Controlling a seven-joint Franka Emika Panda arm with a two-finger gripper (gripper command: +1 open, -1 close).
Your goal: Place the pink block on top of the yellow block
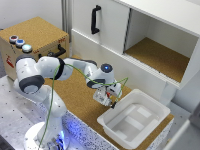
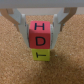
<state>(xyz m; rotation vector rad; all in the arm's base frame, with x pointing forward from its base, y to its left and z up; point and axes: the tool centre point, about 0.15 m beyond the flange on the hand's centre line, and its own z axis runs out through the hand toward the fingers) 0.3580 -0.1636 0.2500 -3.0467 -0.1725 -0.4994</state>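
In the wrist view the pink block (image 2: 40, 35), with dark letters on its face, sits squarely on top of the yellow block (image 2: 41, 54), which rests on the cork surface. My gripper (image 2: 40, 34) straddles the pink block, and its fingers (image 2: 24, 27) press against both sides. In the exterior view the gripper (image 1: 106, 98) hangs low over the cork board just beside the white tray's near corner. A reddish spot between the fingers is the pink block (image 1: 103, 98). The yellow block is hidden there.
The white plastic tray (image 1: 107, 120) stands at the exterior view's right of the gripper. A white cabinet (image 1: 107, 30) with an open compartment stands behind. A cork-covered box with buttons (image 1: 35, 37) is at the back left. A green cable loops along the arm.
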